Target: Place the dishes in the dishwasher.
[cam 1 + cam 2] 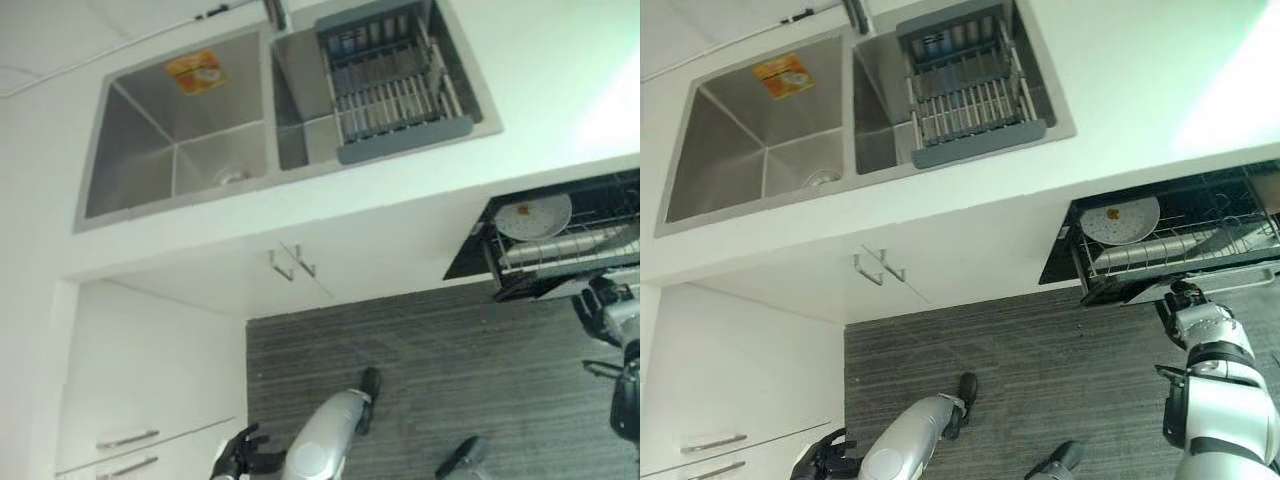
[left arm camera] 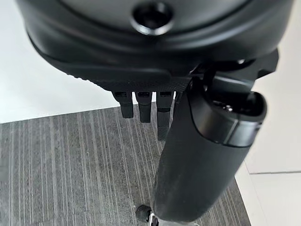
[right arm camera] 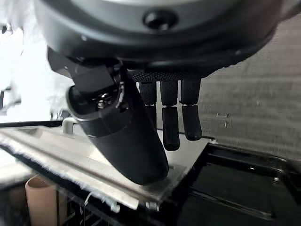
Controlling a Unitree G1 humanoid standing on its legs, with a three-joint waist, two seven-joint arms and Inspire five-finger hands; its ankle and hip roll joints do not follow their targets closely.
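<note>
The dishwasher under the counter at the right stands open with its wire rack pulled out. A white plate rests in the rack's left part, and a long metal piece lies beside it. My right hand grips the rack's front edge; its wrist view shows straight fingers and thumb over a metal rim. A beige cup shows below that rim. Low at the left, my left hand hangs open above the floor, with its fingers empty.
A double steel sink is set in the white counter, with a grey dish rack in its right basin. Cabinet doors with handles sit below the sink, and drawers stand by my left hand. Grey striped floor lies between.
</note>
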